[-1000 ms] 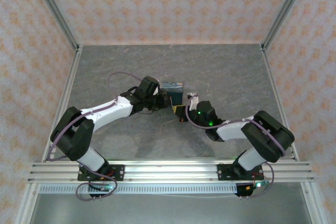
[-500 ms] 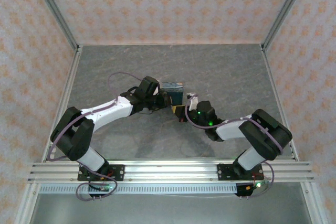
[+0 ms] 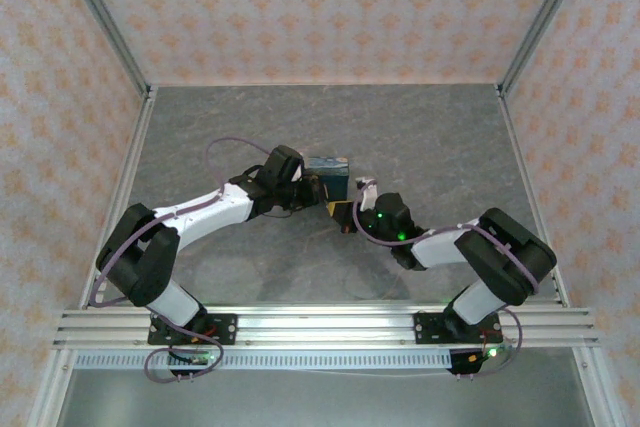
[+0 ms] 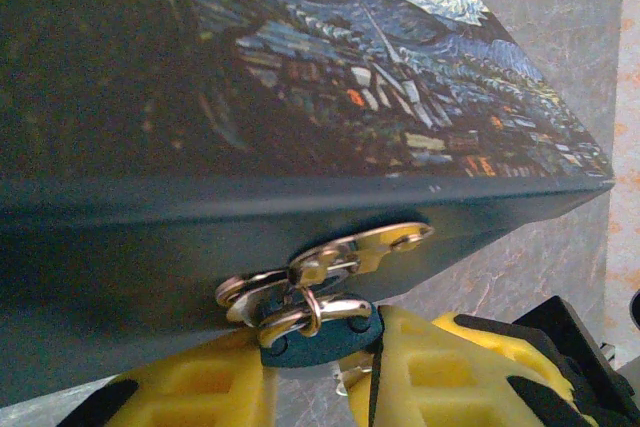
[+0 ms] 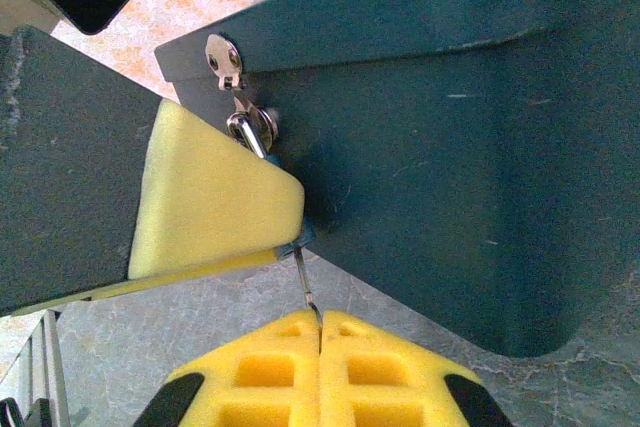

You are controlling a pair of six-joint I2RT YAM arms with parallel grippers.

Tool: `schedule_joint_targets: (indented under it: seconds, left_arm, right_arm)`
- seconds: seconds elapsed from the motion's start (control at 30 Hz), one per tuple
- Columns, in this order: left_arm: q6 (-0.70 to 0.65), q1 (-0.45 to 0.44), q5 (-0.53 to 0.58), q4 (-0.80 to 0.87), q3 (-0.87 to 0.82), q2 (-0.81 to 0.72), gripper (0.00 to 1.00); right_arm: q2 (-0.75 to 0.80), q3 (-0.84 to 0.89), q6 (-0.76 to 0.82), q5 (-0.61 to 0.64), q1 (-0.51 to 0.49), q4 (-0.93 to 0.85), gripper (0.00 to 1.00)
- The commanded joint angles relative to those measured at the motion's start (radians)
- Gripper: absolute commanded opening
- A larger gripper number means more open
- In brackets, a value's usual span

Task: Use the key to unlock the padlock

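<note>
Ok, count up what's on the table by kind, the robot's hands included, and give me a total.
Tin box: 1
Padlock: 1
Key: 1
Hands: 2, left hand and right hand
Total: 5

surface: my grey marbled table [image 3: 430,137] | lying on it: my dark blue starry-night tin box [image 3: 327,163] | place: about mid-table, midway between left and right
</note>
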State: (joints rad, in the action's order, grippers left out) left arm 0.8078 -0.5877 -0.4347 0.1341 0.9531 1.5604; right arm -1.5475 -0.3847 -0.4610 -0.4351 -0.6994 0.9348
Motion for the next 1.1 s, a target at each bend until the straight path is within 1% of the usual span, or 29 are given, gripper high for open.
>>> schedule_joint_targets:
  seconds: [0.0, 0.47, 1.07]
  left_arm:
    - [-0.004, -0.005, 0.011, -0.035, 0.021, 0.001, 0.27]
    - [0.003, -0.007, 0.004, -0.042, 0.017, -0.002, 0.27]
    - [0.027, -0.01, -0.009, -0.057, 0.017, -0.005, 0.27]
  right_arm:
    - [0.004, 0.017, -0.01, -0.015, 0.006, 0.056, 0.0]
    - [-0.008, 0.008, -0.023, 0.019, 0.006, 0.081, 0.0]
    - [-0.08, -0.029, -0.037, 0.03, 0.006, 0.16, 0.0]
